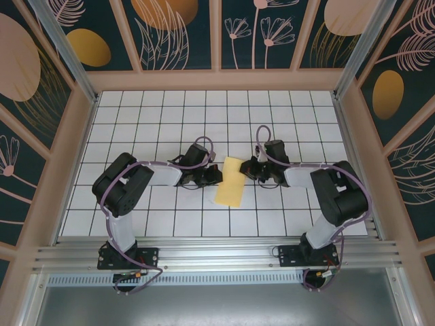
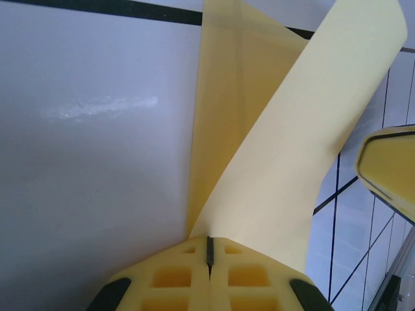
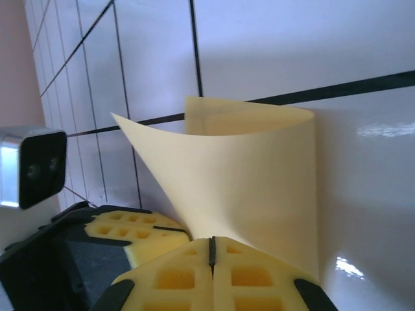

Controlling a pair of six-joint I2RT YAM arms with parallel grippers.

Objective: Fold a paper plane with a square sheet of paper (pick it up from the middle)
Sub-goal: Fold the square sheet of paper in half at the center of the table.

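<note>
The white grid table (image 1: 136, 109) carries everything; the left arm (image 1: 122, 187) reaches in over its left half and the right arm (image 1: 343, 193) over its right half, both bent toward the table's middle. The square sheet of paper (image 1: 230, 181) sits at the middle of the table, a little toward the near edge, looking narrow from above because it is doubled over. In the wrist views it bows up off the table in a loose curl (image 2: 279, 162) rather than lying flat (image 3: 246, 175).

The left gripper (image 2: 209, 253) has its jaws pressed together with the sheet's edge nipped between them; the right gripper (image 3: 211, 249) is likewise closed, pinching the opposite edge.

The sheet looks very light, thin and floppy; it should bend at the slightest push and keep any crease, wanted or not. It is probably slick on the glossy table. A hold at an edge midpoint, as here, seems best; pulling the grips apart could tear it.
</note>
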